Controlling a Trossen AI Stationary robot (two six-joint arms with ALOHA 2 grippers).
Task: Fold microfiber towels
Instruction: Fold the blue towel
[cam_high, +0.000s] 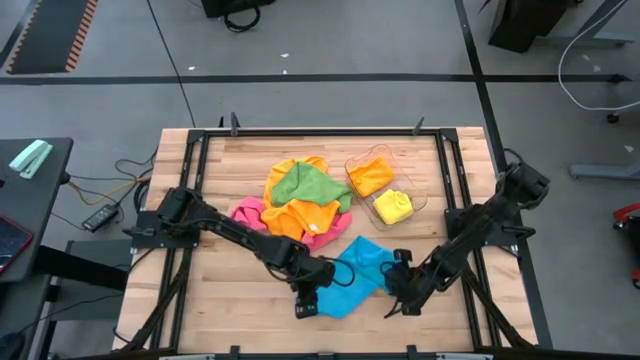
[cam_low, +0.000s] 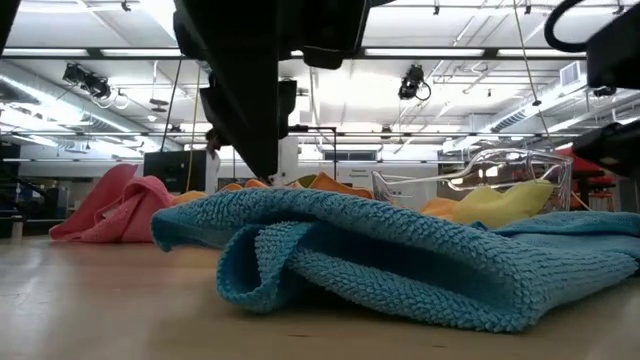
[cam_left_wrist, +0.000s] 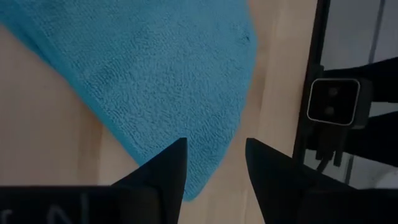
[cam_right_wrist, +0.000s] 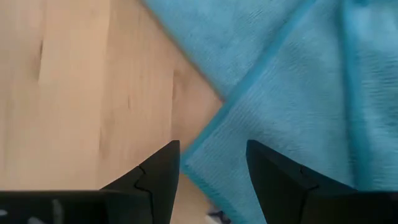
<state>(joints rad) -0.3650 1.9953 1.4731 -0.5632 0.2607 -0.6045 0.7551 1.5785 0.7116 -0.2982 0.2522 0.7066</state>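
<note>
From above, a rumpled blue towel (cam_high: 358, 274) lies unfolded near the front of the pale wooden bench (cam_high: 215, 290), the left pincer (cam_high: 306, 303) and right pincer (cam_high: 399, 302) at its two near corners, while orange, green and pink towels (cam_high: 300, 200) sit heaped behind, so folding looks barely begun. At bench height the blue cloth shows looped, nubbly pile in soft rolls. Each wrist view shows its dark fingers apart over a blue corner, gripping nothing.

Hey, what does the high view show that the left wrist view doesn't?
Only the high view shows both arms, the right hand, the pile of orange, green and pink towels and the clear tray holding orange and yellow cloths. Only the left wrist view shows the left hand from close up, its fingers apart over a corner of the towel, and a small camera box past the table edge. Both show the blue towel on the wooden table.
</note>
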